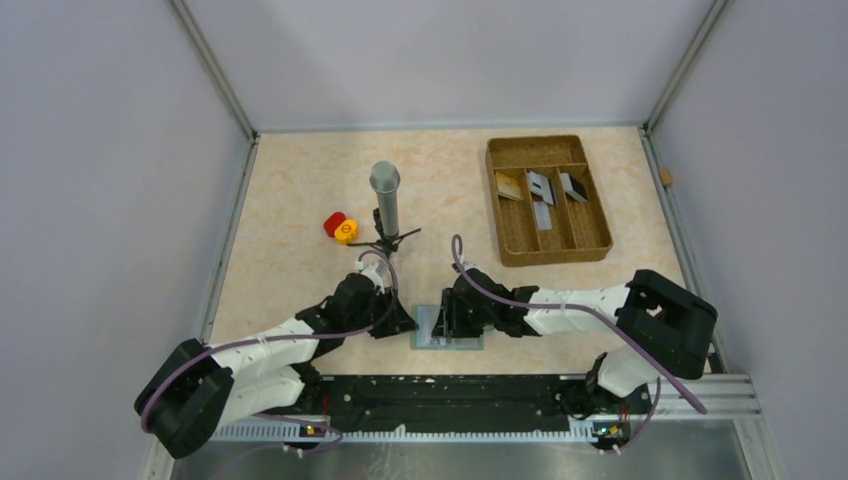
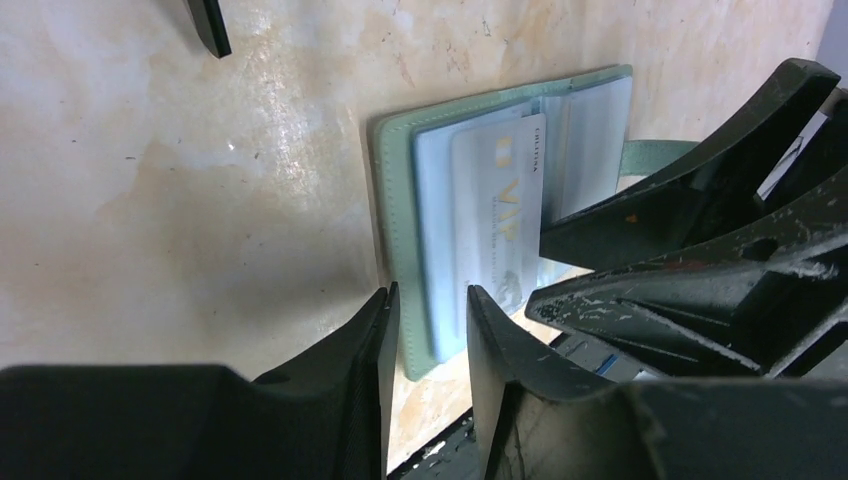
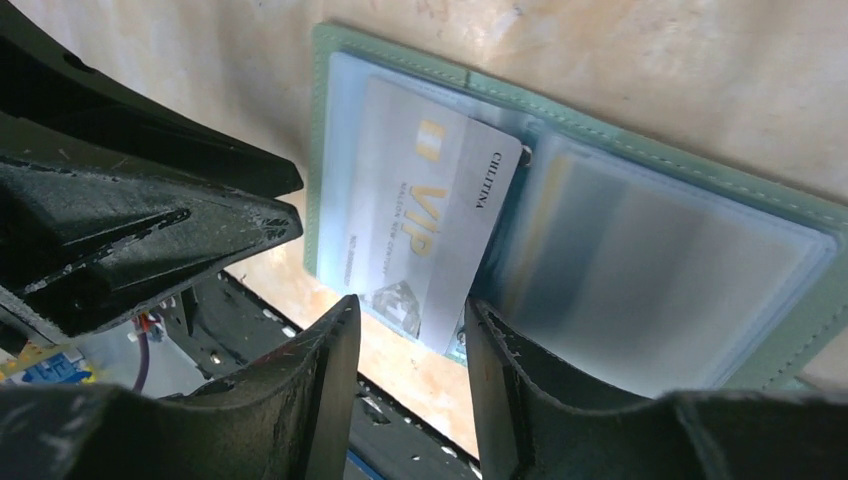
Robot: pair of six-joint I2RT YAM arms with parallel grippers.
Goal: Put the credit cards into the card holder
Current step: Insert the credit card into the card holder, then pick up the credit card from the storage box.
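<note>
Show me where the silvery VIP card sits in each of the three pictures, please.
Top external: too small to make out; only its card holder shows, low in the picture's middle.
Left wrist: the VIP card lies at centre, on the open card holder.
Right wrist: the VIP card lies centre-left, tilted, on the card holder.
Shared landmark: the card holder's grey-green stitched border.

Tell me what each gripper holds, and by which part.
Nothing appears gripped: the left gripper hangs open over the card holder's edge, the right gripper open over the VIP card.
</note>
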